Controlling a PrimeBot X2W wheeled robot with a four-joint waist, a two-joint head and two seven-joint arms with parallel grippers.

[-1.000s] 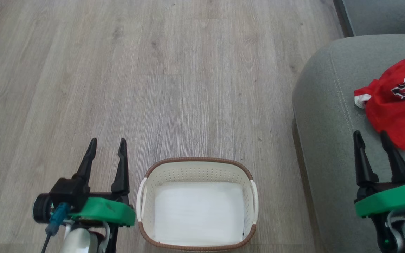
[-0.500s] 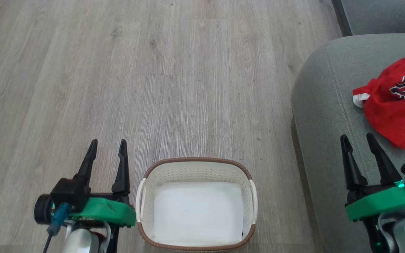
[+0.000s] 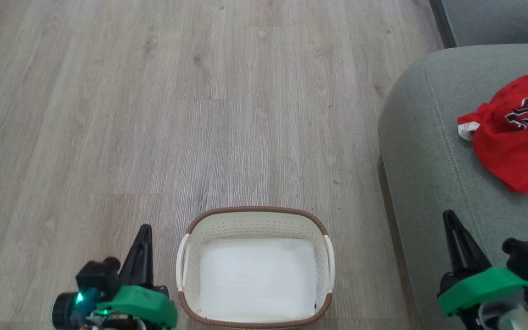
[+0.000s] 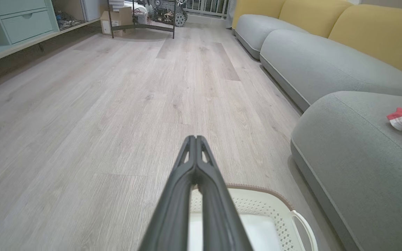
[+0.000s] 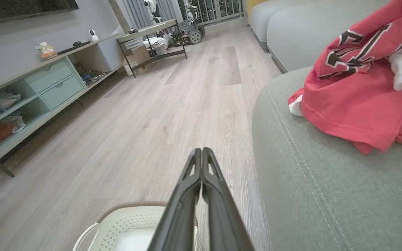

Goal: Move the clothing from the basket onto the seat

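The red clothing (image 3: 516, 133) with black lettering lies bunched on the grey-green seat (image 3: 429, 151) at the right; it also shows in the right wrist view as clothing (image 5: 358, 94) on the seat (image 5: 326, 195). The white basket (image 3: 255, 215) with a brown rim stands on the floor, holding no garments. My left gripper (image 3: 142, 231) is shut with nothing in it, just left of the basket. My right gripper (image 3: 449, 215) is shut, hanging over the seat's front part, apart from the clothing. Each wrist view shows its fingers (image 4: 195, 167) (image 5: 201, 174) pressed together.
Pale wood-plank floor (image 3: 154, 114) spreads ahead and to the left. More sofa cushions (image 4: 312, 62) with yellow backs run along the right. A low cabinet with drawers (image 5: 51, 83) and a metal rack (image 5: 159, 45) stand far off on the left.
Both grippers have gone from open to shut and drawn back toward the bottom of the head view. The clothing and the basket have stayed where they were.
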